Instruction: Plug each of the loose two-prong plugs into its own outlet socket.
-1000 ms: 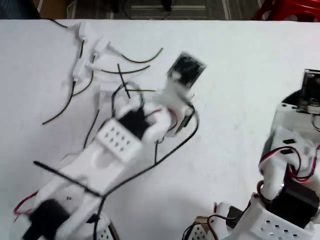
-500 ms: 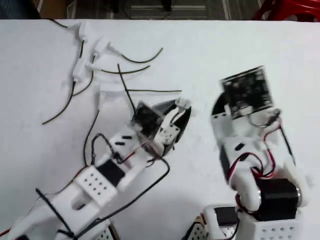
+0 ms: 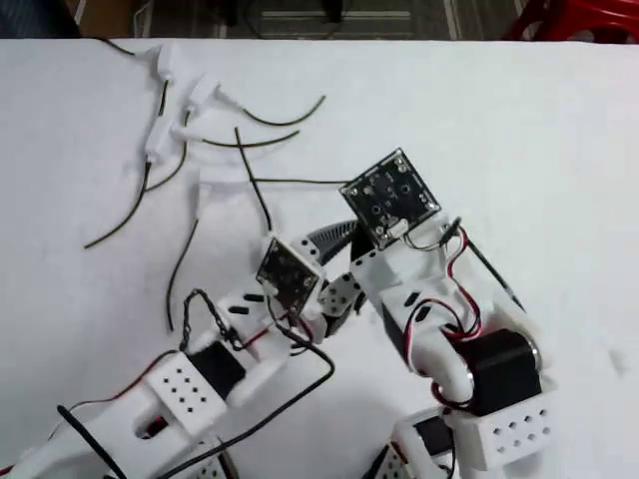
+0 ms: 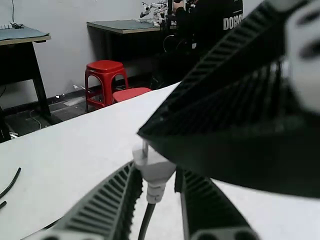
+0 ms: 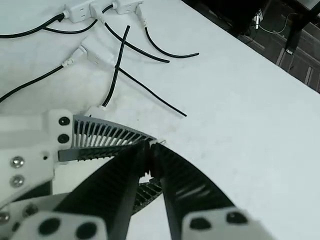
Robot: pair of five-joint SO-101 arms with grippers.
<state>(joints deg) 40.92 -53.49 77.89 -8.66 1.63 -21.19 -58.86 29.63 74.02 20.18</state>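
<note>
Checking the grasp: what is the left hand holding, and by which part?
The left hand holds a white two-prong plug, pinched across the sides of its body.

A plug [image 4: 152, 167] sits between the fingers [image 4: 115, 200] of the left gripper [image 4: 156, 180], near the middle of the table [image 3: 519, 130]. The right gripper [image 5: 150, 150] is just beside it, on its right. The other plugs [image 3: 160, 140] lie far back on the left, well apart.
</note>
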